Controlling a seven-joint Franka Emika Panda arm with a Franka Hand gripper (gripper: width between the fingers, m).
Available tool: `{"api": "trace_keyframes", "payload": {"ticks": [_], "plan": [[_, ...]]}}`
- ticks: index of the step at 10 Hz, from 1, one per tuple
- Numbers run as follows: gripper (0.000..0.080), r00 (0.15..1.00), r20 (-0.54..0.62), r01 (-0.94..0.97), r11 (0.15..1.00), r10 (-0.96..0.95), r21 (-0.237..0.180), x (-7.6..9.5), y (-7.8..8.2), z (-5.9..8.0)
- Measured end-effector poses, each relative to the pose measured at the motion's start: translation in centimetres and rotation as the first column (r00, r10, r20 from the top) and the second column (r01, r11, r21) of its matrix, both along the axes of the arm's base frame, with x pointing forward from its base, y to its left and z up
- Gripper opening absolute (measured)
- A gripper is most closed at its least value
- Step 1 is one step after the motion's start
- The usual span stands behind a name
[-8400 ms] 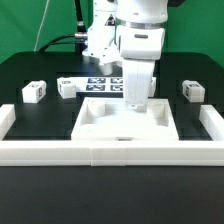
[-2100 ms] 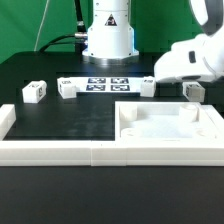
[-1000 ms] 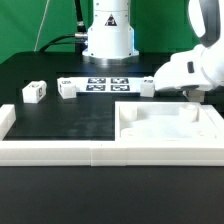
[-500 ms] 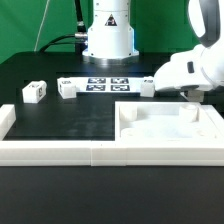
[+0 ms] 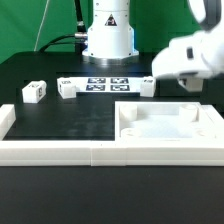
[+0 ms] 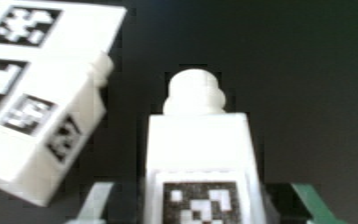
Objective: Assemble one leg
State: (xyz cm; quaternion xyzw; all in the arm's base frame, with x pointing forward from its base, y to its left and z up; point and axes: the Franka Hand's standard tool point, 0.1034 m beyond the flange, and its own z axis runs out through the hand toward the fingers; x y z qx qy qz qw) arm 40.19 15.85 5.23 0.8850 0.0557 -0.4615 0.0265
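In the wrist view the leg (image 6: 201,140), a chunky white block with a square tag and a rounded peg at its far end, sits between my gripper's (image 6: 204,206) fingers (image 6: 105,200). The jaws stand on either side of it, shut on it. In the exterior view the gripper (image 5: 190,84) is a blurred shape at the exterior view's right, above the far right corner of the large white panel (image 5: 165,128). The held leg shows just under the gripper there. Two more legs (image 5: 33,92) (image 5: 67,88) lie at the exterior view's left.
The marker board (image 5: 105,84) lies behind the panel; a tagged white block that I take for another leg shows in the wrist view (image 6: 43,90), close beside the leg. A white rail (image 5: 60,152) runs along the table's front. The robot base (image 5: 108,35) stands at the back.
The gripper stood low over the rightmost leg for the last second. Now it has risen and blurs with motion, and the leg no longer shows on the table.
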Motion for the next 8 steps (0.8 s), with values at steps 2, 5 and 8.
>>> {"api": "trace_keyframes", "payload": {"ticks": [2, 5, 8], "plan": [[0.0287, 1.0, 0.01, 0.019, 1.0, -0.019, -0.012, 0.8, -0.8, 2.5], [0.0287, 0.984, 0.174, 0.029, 0.999, -0.032, 0.02, 2.5, -0.2, 1.6], [0.0287, 0.911, 0.412, 0.001, 0.996, -0.039, 0.091, 4.1, -1.0, 0.3]]}}
